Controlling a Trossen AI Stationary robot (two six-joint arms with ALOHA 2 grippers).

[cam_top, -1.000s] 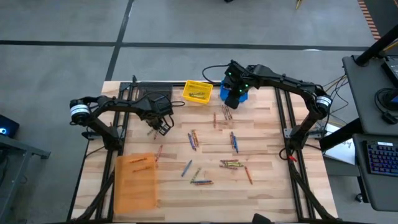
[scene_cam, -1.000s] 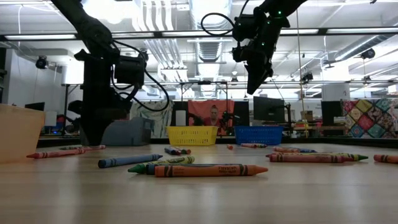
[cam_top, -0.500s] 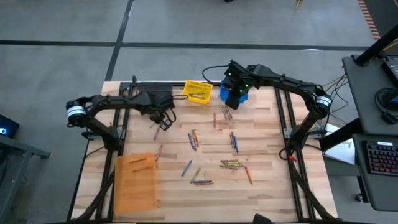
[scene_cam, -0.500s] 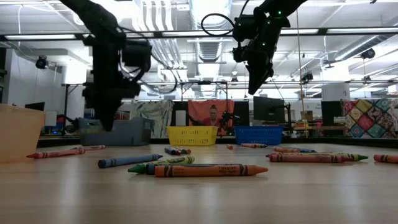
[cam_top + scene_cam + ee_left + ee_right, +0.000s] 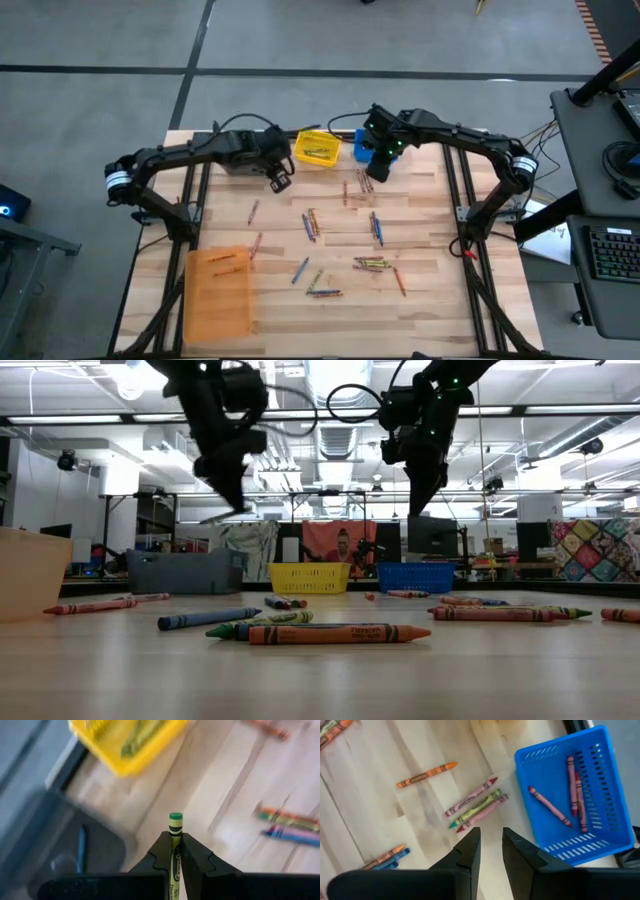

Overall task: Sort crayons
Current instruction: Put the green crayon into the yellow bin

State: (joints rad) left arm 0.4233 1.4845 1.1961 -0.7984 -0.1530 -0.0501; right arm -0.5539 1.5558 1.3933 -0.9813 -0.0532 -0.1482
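Jaws first: left gripper (image 5: 175, 851) is clamped tight on a yellow-green crayon (image 5: 175, 837), stick pointing out past the tips, held up off the tabletop (image 5: 420, 230) near the yellow bin (image 5: 317, 147) at the far edge. Right gripper (image 5: 491, 845) shows a narrow gap between its jaws with nothing in it; it hangs above the tabletop just beside the blue bin (image 5: 600, 795), over a small cluster of red and green crayons (image 5: 476, 810).

Progress, as a judgement: early to mid. Blue bin holds a few reddish crayons (image 5: 572, 790), yellow bin has some yellow-green ones in it, the orange bin (image 5: 219, 290) at the near left shows a couple, and the grey bin (image 5: 75, 860) has one blue stick. Well over a dozen loose crayons (image 5: 345, 250) are scattered across the middle of the tabletop, mixed blue, red, orange and green, so most of the sorting is left.

Step in hand looks like the drop of the green crayon into the yellow bin; right arm looks set for its next pick.
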